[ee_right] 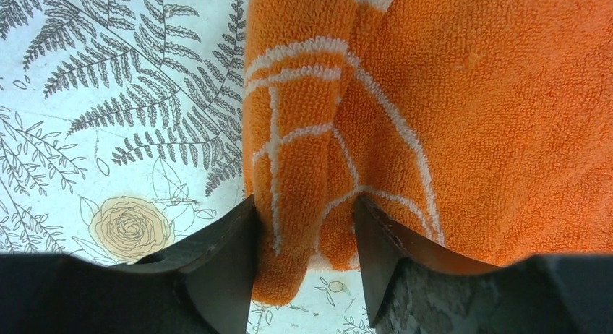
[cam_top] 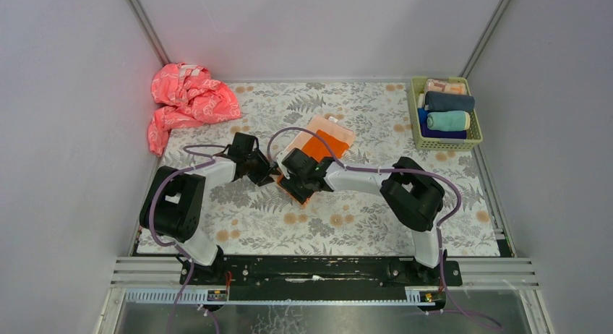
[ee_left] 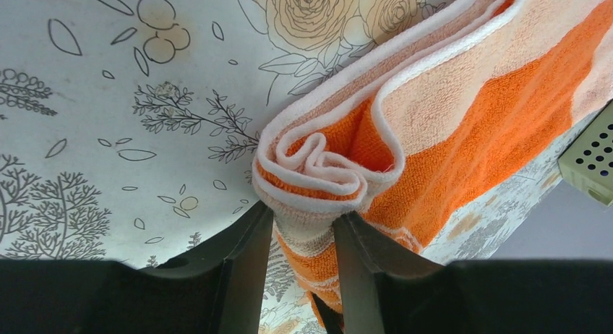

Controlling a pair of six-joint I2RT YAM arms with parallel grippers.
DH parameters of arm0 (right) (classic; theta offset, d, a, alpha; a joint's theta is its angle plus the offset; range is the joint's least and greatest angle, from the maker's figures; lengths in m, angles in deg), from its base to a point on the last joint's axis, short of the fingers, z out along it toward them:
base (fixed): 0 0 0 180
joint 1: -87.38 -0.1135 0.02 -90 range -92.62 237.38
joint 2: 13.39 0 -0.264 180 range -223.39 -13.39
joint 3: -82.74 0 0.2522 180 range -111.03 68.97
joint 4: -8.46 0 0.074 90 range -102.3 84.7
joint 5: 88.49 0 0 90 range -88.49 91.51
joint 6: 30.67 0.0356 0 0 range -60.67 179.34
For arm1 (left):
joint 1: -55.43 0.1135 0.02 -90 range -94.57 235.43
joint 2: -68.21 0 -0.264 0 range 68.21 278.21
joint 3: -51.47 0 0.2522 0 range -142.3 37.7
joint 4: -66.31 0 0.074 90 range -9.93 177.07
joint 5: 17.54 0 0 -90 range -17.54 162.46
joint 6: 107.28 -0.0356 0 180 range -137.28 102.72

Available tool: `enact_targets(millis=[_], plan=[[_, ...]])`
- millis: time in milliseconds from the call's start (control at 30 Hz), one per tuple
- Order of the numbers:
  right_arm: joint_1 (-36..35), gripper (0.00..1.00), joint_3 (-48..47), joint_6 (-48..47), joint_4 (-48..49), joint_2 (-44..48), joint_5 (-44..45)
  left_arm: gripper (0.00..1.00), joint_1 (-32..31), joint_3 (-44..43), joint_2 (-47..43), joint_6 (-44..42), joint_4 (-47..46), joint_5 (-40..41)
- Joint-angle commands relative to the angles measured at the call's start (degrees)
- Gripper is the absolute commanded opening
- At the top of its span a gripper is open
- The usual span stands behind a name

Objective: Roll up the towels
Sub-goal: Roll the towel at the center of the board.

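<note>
Orange towel (cam_top: 329,140) lies at the centre of the overhead frame, its long axis running up-right, away from both arms. Left gripper (ee_left: 303,225) pinches its near, partly rolled end; right gripper is part open around it, equally close.

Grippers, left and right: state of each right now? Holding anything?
Left gripper: closed on the orange towel, at its rolled end.
Right gripper: part open around a fold of the same orange towel.
</note>
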Motion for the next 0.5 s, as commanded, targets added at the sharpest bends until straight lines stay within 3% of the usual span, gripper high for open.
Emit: enact_targets(millis=[0,167,467], plan=[[-0.4,0.57,0.4,0.5,-2.2,3.6,0.8,0.36,-0.5,-1.0,0.7,-1.5,2.2,3.0],[-1.4,0.60,-0.9,1.2,-1.0,8.9,-1.2,0.36,-0.6,-0.9,0.2,-1.5,2.4,3.5],[-1.9,0.59,-1.2,3.7,-0.3,3.8,-0.2,0.36,-0.5,-0.8,-0.6,-1.4,3.0,3.9]])
